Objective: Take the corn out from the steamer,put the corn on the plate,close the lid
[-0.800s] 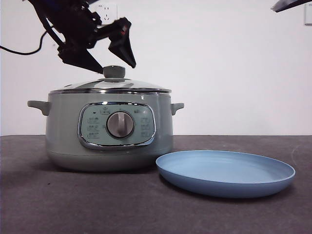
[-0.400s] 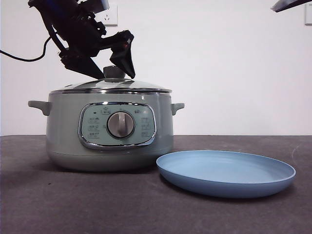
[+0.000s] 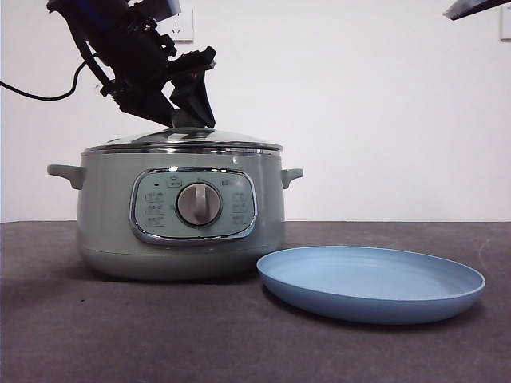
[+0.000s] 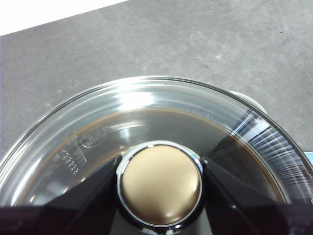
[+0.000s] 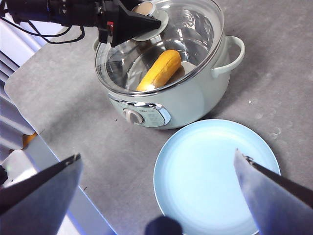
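Observation:
The steamer [image 3: 104,215] stands left of centre with the glass lid [image 3: 223,140] on it. My left gripper [image 3: 185,121] is down on the lid, its jaws shut on the lid's knob [image 4: 161,176], one on each side. The corn [image 5: 159,70] lies inside the steamer, seen through the lid in the right wrist view. The light-blue plate [image 3: 371,283] lies empty to the right of the steamer. My right gripper [image 5: 157,155] is open and empty, high above the plate [image 5: 210,176], and shows in the front view only as a dark tip [image 3: 477,8].
The dark grey table [image 3: 80,335] carries only the steamer and plate. A black cable [image 3: 40,94] trails from the left arm. A wall socket [image 3: 180,24] is behind it. The table's edge [image 5: 44,142] runs near the steamer's panel side.
My left gripper has come down over the lid's knob and its jaws have closed in on it. The knob is now hidden between the jaws in the front view.

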Robot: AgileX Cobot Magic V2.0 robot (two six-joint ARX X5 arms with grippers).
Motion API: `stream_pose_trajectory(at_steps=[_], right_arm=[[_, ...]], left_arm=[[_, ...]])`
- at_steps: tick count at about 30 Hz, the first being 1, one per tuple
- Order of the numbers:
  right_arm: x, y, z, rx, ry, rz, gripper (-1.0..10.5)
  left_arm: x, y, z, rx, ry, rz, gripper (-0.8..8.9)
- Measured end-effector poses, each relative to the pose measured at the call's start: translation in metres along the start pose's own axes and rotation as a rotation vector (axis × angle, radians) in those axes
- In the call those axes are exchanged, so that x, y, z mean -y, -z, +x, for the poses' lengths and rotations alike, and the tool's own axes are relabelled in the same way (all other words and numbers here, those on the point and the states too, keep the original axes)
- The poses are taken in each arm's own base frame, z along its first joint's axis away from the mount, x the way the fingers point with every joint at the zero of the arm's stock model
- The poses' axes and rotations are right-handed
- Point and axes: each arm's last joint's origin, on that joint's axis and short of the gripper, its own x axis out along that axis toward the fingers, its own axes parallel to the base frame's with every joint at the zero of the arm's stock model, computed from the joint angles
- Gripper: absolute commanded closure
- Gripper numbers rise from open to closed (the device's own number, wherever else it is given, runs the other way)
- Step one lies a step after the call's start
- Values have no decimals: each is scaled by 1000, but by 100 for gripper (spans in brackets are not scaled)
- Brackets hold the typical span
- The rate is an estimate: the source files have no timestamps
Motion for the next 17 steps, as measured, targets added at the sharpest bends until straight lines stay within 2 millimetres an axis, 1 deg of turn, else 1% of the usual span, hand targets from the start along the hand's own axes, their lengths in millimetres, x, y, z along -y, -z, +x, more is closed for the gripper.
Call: stream_pose_trajectory(at_steps=[6,11,15,17], right_arm=[[0,0,0,0,0,0,321],[0,0,0,0,0,0,321],[0,0,0,0,0,0,321],[0,0,0,0,0,0,321]], left_arm=[[0,0,0,1,0,0,822],[0,-3,-6,-14,-3,0,822],[1,-15,-16,-17,8,-1,822],[2,-26,-24,-9,15,0,822]])
